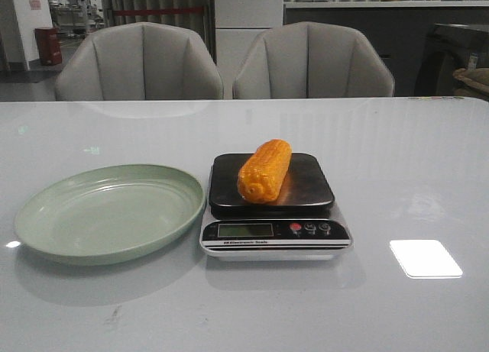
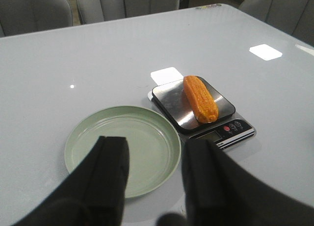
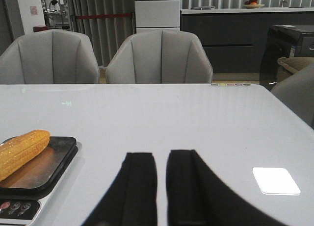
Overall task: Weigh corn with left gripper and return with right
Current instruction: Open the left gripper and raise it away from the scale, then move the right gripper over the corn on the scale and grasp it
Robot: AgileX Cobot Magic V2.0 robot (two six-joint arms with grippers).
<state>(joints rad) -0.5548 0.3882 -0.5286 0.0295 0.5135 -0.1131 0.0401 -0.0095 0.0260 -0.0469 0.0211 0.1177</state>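
Note:
The corn [image 1: 264,171] is a short orange-yellow cob lying lengthwise on the dark platform of a kitchen scale [image 1: 309,185]. It also shows in the left wrist view [image 2: 200,98] and in the right wrist view [image 3: 22,150]. My left gripper [image 2: 154,152] is open and empty, held above the table near the green plate's near rim, well short of the scale [image 2: 169,98]. My right gripper [image 3: 162,160] is empty, its fingers almost together, off to the right of the scale [image 3: 56,155]. Neither gripper shows in the front view.
A pale green empty plate [image 1: 107,211] sits just left of the scale, also in the left wrist view [image 2: 147,133]. Two grey chairs [image 1: 141,62] stand behind the table's far edge. A bright light patch [image 1: 425,258] lies on the tabletop right of the scale.

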